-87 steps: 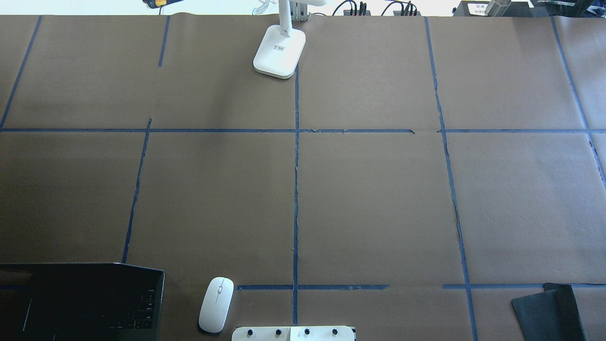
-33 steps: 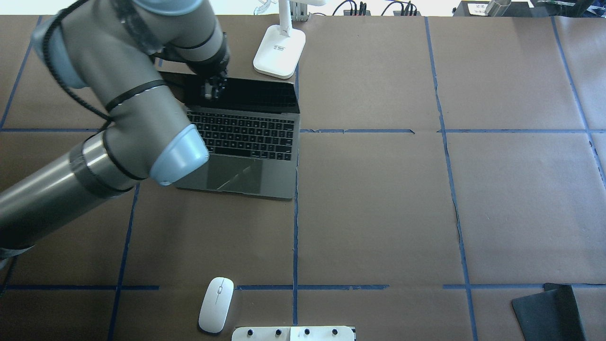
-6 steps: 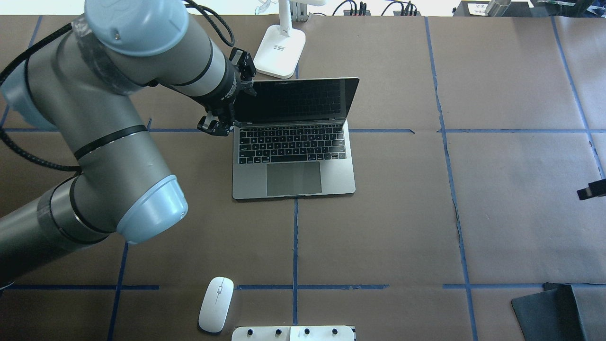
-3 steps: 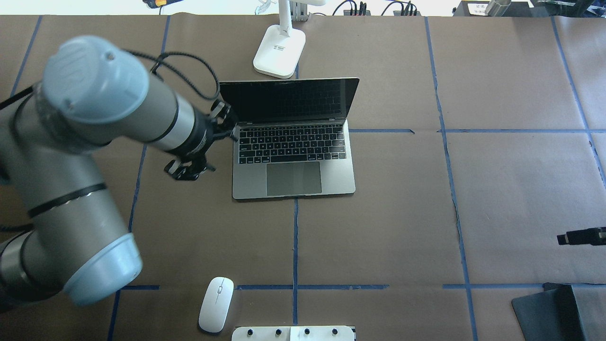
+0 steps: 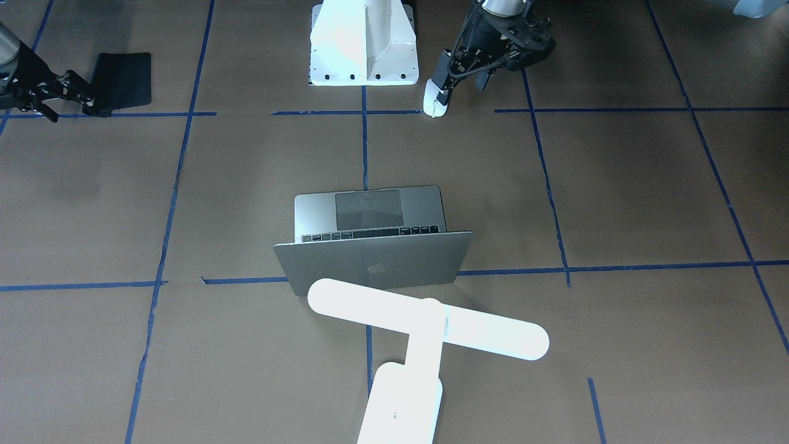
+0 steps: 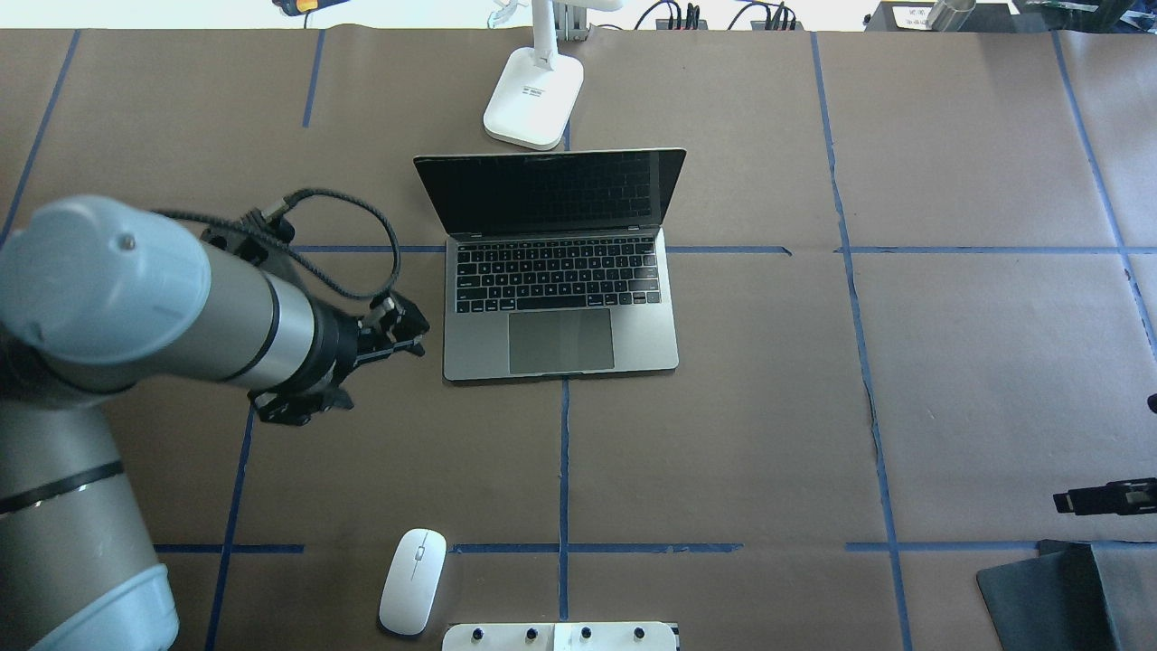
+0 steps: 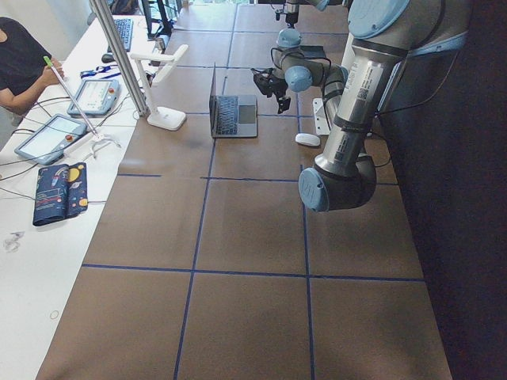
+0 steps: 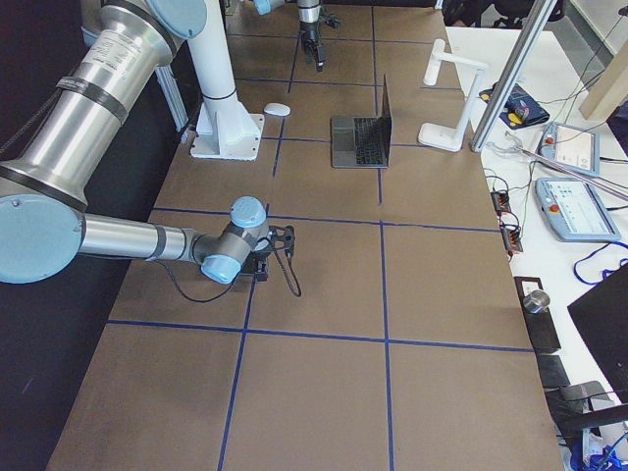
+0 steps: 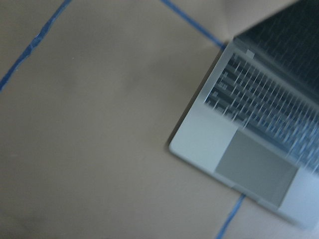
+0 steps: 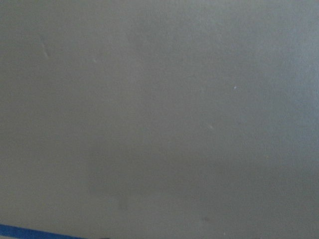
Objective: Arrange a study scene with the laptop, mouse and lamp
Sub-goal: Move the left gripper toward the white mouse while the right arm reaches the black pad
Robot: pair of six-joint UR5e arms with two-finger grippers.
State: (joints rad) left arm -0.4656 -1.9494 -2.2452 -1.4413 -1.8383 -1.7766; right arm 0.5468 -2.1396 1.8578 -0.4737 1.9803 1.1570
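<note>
The silver-grey laptop [image 6: 560,298] stands open at the table's middle, its apple-logo lid [image 5: 373,268] facing away from the robot. Behind it is the white T-shaped lamp [image 5: 425,324], with its base [image 6: 533,99] at the far edge. The white mouse [image 6: 412,580] lies by the near edge, left of centre. My left gripper [image 6: 357,372] hovers open left of the laptop, touching nothing. The left wrist view shows the laptop's front corner [image 9: 259,154], blurred. My right gripper [image 5: 58,95] looks open and hangs by the black mat, holding nothing.
A flat black mat [image 6: 1048,597] lies at the near right corner. The white bolted pedestal [image 5: 363,43] stands at the near centre edge. Blue tape lines grid the brown paper. A side bench [image 7: 71,150] beyond the lamp holds tablets, with a person [image 7: 20,63] seated there.
My left gripper has let go of the laptop's left edge and drawn back toward the near left. The right gripper moved nearer the black mat. The laptop has moved from the near left to the table's middle; mouse and lamp stayed put.
</note>
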